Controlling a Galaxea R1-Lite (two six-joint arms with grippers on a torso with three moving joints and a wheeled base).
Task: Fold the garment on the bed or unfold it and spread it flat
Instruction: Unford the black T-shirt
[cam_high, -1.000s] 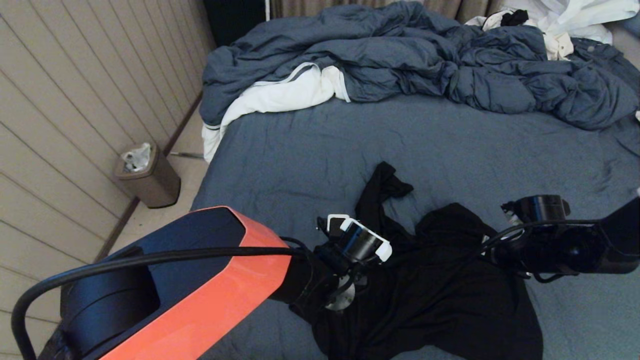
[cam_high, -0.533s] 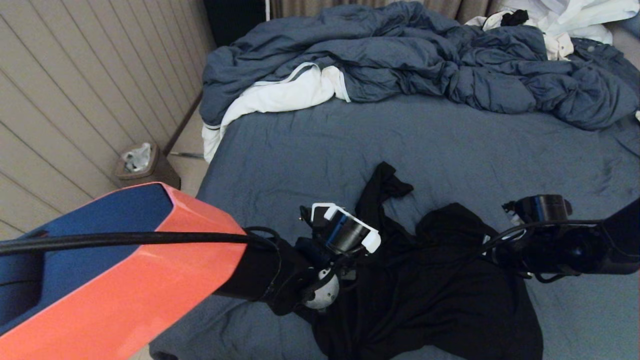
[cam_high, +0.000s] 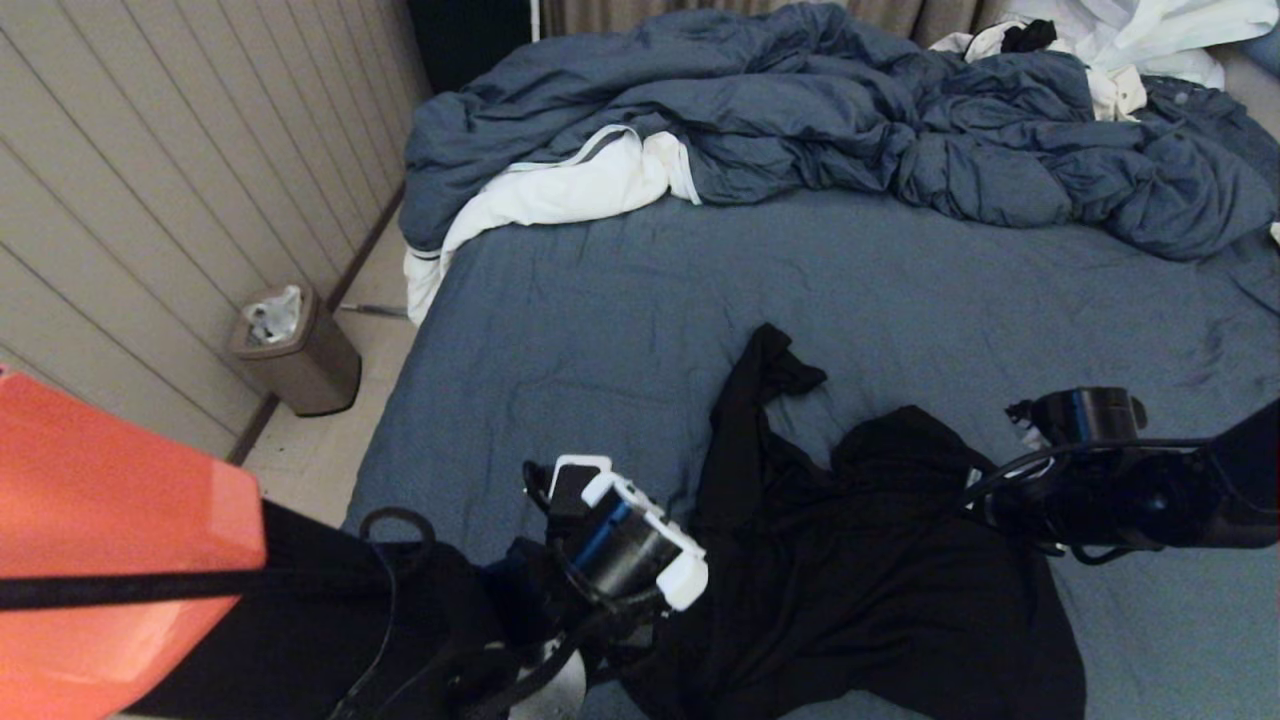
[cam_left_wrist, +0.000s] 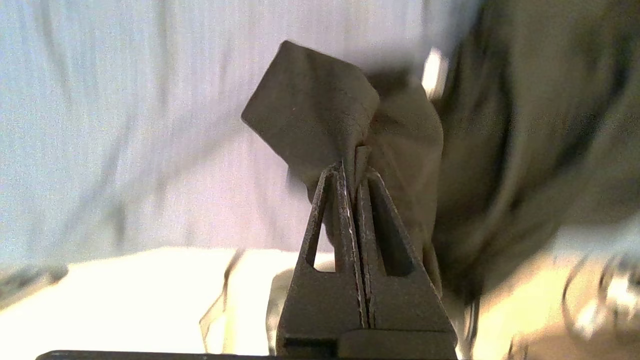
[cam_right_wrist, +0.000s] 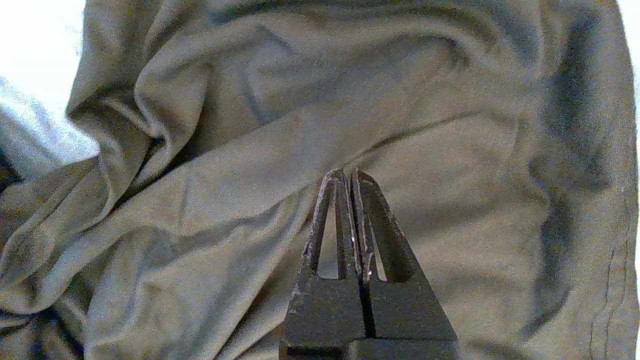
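The garment (cam_high: 880, 580), a black T-shirt, lies crumpled on the bed's (cam_high: 800, 290) slate-blue sheet near the front edge, one twisted end reaching toward the middle. Its print does not show. In the left wrist view my left gripper (cam_left_wrist: 352, 165) is shut on a folded corner of the garment (cam_left_wrist: 320, 105), lifted off the sheet. In the head view that arm's wrist (cam_high: 625, 545) sits at the shirt's left edge. My right gripper (cam_right_wrist: 346, 172) is shut, its tips pinching a crease of the garment (cam_right_wrist: 250, 200). The right arm (cam_high: 1100, 490) hangs over the shirt's right side.
A puffy blue-grey duvet (cam_high: 800, 110) is heaped across the far end of the bed, with a white cloth (cam_high: 560, 190) tucked at its left. White clothes (cam_high: 1150, 40) lie at the far right. A bin (cam_high: 295, 350) stands on the floor by the panelled wall.
My left arm has drawn back toward the bed's near left edge, pulling the shirt's left edge with it. The right arm has not moved.
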